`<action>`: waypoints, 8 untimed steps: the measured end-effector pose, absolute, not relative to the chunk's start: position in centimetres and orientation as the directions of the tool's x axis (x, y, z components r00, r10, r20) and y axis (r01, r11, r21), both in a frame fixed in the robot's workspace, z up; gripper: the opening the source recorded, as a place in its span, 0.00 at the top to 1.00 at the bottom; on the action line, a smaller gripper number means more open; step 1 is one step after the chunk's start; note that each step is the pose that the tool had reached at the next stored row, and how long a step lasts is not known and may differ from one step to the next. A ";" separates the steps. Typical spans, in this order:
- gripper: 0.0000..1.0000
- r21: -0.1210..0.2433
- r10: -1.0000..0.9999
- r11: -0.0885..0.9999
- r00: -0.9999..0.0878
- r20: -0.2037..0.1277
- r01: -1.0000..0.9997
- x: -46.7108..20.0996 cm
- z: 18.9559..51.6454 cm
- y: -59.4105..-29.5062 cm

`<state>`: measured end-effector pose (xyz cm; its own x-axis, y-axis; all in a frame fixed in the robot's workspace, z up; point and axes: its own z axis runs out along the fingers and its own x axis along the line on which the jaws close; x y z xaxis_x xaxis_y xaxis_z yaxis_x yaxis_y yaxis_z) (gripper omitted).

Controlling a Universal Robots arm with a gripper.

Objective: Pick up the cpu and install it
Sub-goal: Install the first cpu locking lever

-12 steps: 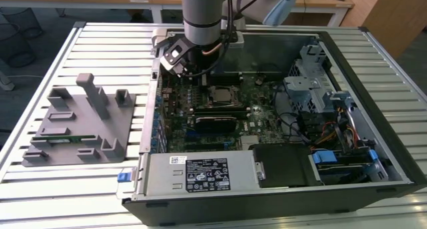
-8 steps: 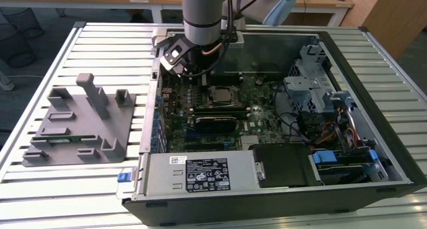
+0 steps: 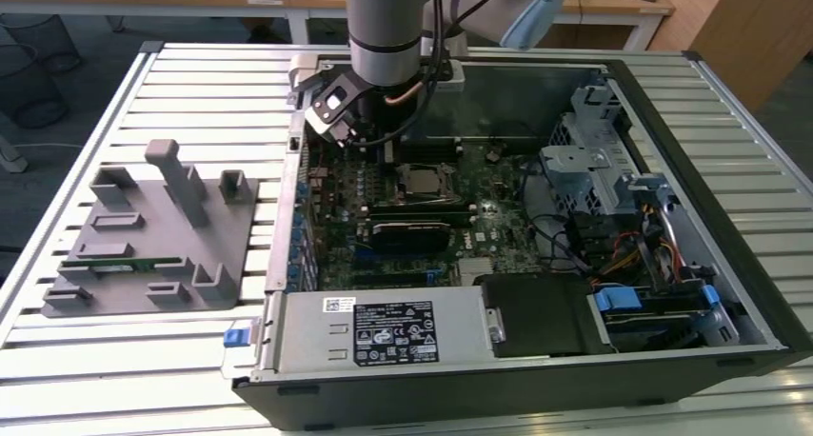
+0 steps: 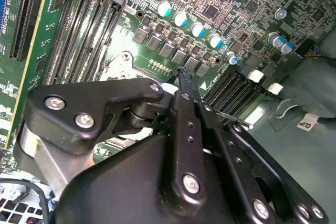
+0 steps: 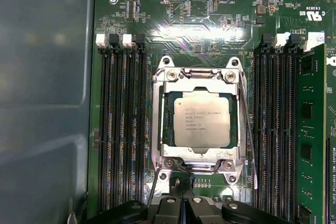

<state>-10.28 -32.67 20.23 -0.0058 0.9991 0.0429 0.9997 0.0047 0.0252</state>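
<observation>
Installation appears all but done: the cpu is seen in the first wrist view lying flat and square inside the socket frame of the motherboard, its dull silver top facing up, with memory slots on either side and a green memory stick seated beyond one bank. In the exterior view the cpu is found near the middle of the board inside the open computer case, which rests on a slatted table beside a grey fixture tray. The gripper is held just beside one edge of the socket, clear of the chip, and its fingers are pressed together with nothing between them. The placing step is therefore judged complete, with release already made. Whether the frame's retaining lever is latched cannot be told, so any further work is judged to call for a check of that lever without disturbing the seated chip.
</observation>
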 end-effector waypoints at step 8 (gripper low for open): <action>0.89 0.025 0.999 0.005 -0.006 0.043 1.000 -10.3 20.2 -32.7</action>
<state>-10.28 -32.67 20.23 -0.0058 0.9991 0.0429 0.9997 0.0047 0.0252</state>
